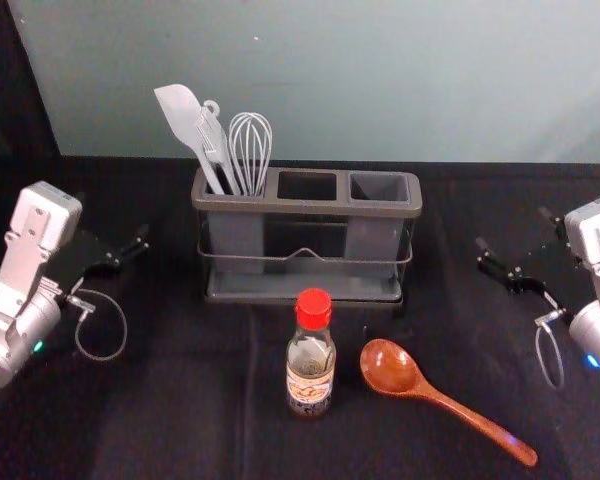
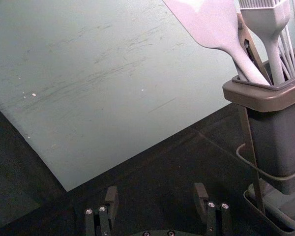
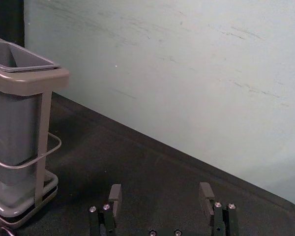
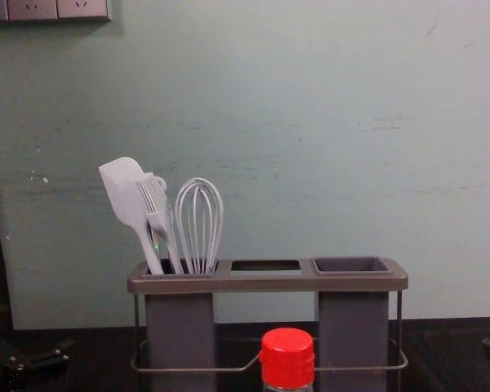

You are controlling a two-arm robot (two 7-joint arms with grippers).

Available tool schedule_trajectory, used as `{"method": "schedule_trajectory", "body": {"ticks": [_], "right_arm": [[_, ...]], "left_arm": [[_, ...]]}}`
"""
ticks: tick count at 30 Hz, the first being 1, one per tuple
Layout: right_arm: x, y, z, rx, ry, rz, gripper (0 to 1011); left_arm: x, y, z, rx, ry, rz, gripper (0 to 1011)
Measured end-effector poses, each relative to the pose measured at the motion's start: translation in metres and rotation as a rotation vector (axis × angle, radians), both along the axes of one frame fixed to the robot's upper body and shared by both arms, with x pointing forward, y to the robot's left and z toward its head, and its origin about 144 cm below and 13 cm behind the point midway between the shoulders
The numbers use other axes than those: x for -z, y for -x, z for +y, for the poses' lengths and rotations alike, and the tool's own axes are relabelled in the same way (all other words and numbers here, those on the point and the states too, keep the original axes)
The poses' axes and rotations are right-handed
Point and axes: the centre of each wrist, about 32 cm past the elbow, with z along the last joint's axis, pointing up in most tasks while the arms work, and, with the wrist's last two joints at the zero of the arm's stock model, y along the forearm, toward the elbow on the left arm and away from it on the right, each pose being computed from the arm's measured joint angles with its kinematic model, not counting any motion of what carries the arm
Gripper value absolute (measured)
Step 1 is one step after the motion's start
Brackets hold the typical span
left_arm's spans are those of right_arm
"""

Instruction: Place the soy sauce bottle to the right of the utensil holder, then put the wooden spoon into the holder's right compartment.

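wall point(image 1: 380, 80): grey-green, scuffed | work surface point(image 1: 180, 400): black, creased | socket panel point(image 4: 45, 10): chest view's upper left

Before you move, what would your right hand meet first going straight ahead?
Probably the pale back wall, passing beside the utensil holder; depth is unclear, so my right hand might brush the dark tabletop first.

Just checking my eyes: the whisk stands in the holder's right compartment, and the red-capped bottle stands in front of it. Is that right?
Not quite: the whisk stands in the holder's left compartment, as the head view shows. The bottle is in front.
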Motion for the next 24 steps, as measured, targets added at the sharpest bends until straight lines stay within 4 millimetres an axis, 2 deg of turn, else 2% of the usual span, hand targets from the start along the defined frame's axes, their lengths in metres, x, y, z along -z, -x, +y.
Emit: {"method": "schedule_trajectory", "body": {"ticks": [24], "right_arm": [[0.0,0.0,0.0,0.0,0.0,0.0,1004]], "left_arm": [[0.0,0.0,0.0,0.0,0.0,0.0,1005]]}}
